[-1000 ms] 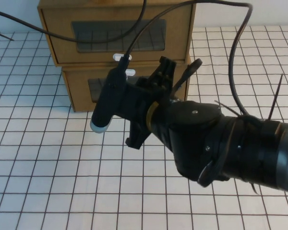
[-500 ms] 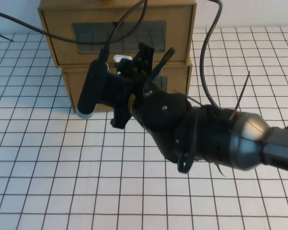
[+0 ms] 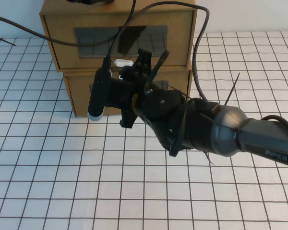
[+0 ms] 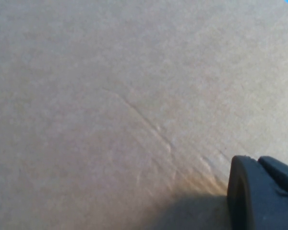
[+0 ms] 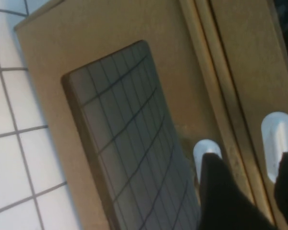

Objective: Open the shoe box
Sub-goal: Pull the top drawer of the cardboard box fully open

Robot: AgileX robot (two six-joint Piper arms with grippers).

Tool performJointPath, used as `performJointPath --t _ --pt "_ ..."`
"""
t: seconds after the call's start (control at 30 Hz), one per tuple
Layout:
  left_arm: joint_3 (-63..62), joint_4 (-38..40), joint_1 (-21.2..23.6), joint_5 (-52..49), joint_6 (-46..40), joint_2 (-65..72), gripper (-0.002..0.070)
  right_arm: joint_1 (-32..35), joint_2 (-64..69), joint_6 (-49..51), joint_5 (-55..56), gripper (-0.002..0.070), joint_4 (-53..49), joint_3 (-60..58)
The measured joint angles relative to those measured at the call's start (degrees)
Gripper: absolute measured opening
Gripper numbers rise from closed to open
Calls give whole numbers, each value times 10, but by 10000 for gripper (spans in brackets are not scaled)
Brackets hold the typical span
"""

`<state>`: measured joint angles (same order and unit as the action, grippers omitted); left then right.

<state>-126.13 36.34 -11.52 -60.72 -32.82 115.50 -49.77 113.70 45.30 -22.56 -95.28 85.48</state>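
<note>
Two brown cardboard shoe boxes are stacked at the back left, the upper box (image 3: 120, 28) on the lower box (image 3: 79, 93). Each has a drawer front with a dark window and a white pull tab. The upper tab (image 3: 124, 62) (image 5: 277, 139) shows plainly; the lower tab (image 5: 206, 149) peeks out beside one fingertip. My right gripper (image 3: 151, 60) (image 5: 252, 191) is open right at the box fronts, its fingers (image 5: 221, 191) straddling the seam between the boxes, with nothing held. My left gripper (image 3: 92, 1) (image 4: 261, 191) sits over the upper box's top (image 4: 110, 105).
The checked white tabletop (image 3: 62, 182) spreads in front of and to the right of the boxes. My right arm (image 3: 221, 134) reaches across from the right, with black cables (image 3: 197, 52) looping over the boxes. The arm's camera pod (image 3: 98, 96) hangs in front of the lower box.
My right arm has moved forward and left, bringing its gripper up to the box fronts near the white tabs. Its jaws have spread wider.
</note>
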Motion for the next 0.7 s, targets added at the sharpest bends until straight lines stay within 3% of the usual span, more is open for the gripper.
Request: performJointPath --t 0.7 --pt "-1 0 0 -1 0 0 -2 12 31 -15 14 235 0 58"
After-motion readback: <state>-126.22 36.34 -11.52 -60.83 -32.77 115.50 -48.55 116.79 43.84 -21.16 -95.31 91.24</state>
